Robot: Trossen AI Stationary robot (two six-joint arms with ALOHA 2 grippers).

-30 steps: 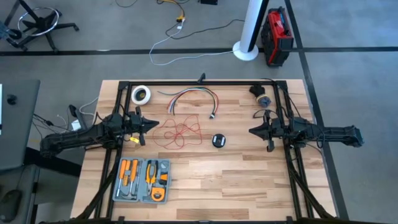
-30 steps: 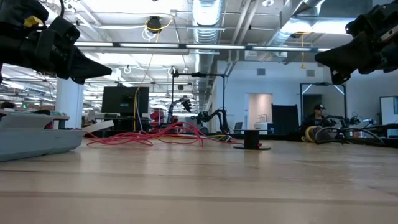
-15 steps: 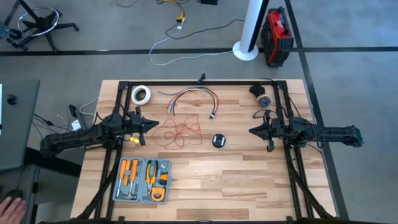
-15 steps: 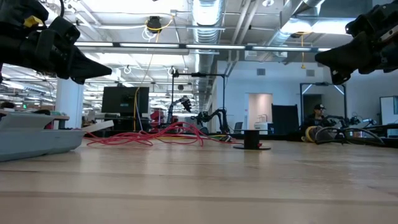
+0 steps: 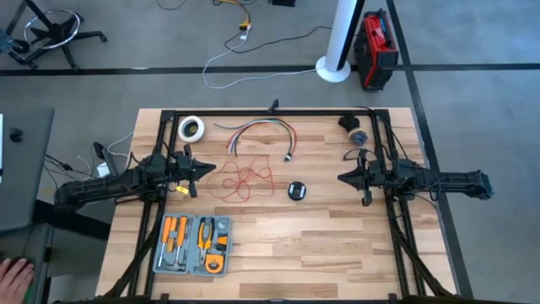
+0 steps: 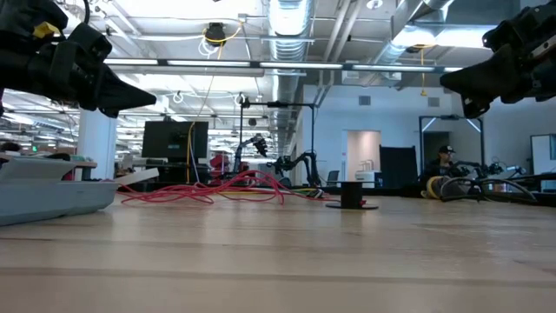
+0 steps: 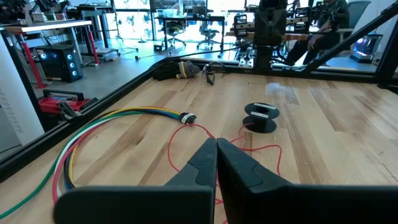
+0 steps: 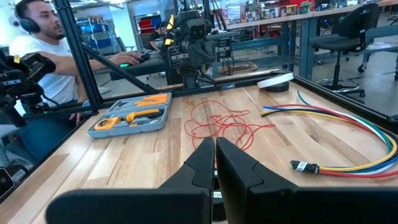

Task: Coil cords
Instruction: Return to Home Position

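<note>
The cord, a thin red wire (image 5: 245, 179), lies in a loose tangle on the wooden table (image 5: 278, 253) between the two arms; it also shows in the low view as a flat heap (image 6: 204, 189). My left gripper (image 5: 205, 167) hovers shut just left of the tangle, above the table, pointing at the wire (image 7: 186, 134). My right gripper (image 5: 342, 177) hovers shut farther off on the right, pointing across at the wire (image 8: 221, 124). Neither touches anything.
A small black spool (image 5: 296, 191) stands right of the tangle. A bundle of coloured cables (image 5: 261, 131) and a white tape roll (image 5: 191, 128) lie at the far side. A grey case of orange-handled tools (image 5: 192, 245) sits near left. A person (image 8: 43, 56) sits beyond the table.
</note>
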